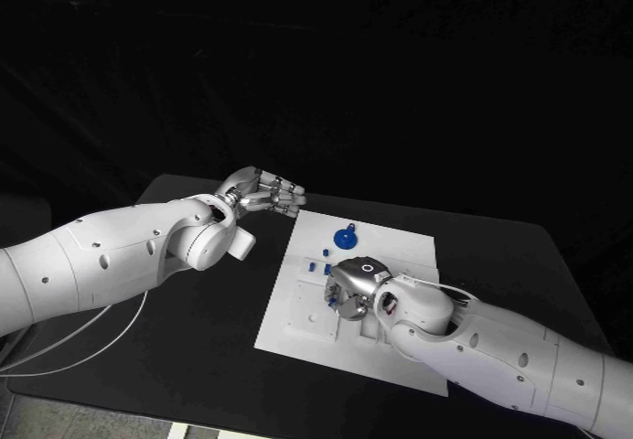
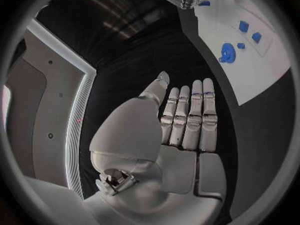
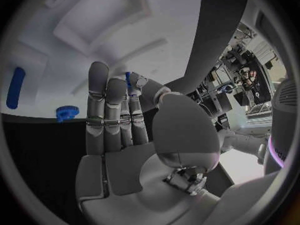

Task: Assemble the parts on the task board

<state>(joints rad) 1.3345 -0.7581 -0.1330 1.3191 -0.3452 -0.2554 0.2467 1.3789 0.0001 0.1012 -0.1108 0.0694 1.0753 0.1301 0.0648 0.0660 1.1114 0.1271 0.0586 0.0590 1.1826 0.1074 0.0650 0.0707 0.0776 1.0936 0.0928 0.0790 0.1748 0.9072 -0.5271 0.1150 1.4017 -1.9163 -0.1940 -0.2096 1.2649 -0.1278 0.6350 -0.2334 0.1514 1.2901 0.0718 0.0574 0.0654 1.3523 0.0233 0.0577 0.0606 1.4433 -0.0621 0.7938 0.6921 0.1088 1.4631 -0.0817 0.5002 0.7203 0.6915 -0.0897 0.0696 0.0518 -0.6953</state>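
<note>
Black table (image 1: 198,338), white task board (image 1: 297,325) lying flat at its centre, long side running from about seven o'clock toward one o'clock, bare black surface around it, widest toward nine o'clock

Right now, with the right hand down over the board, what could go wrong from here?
1. The right hand pinches a small blue pin by its tip only; it could slip or tilt before seating.
2. That hand covers the task board beneath it in the head view, so alignment is hard to check.
3. The left hand, open, hovers off the board's edge, so nothing steadies the board.
</note>
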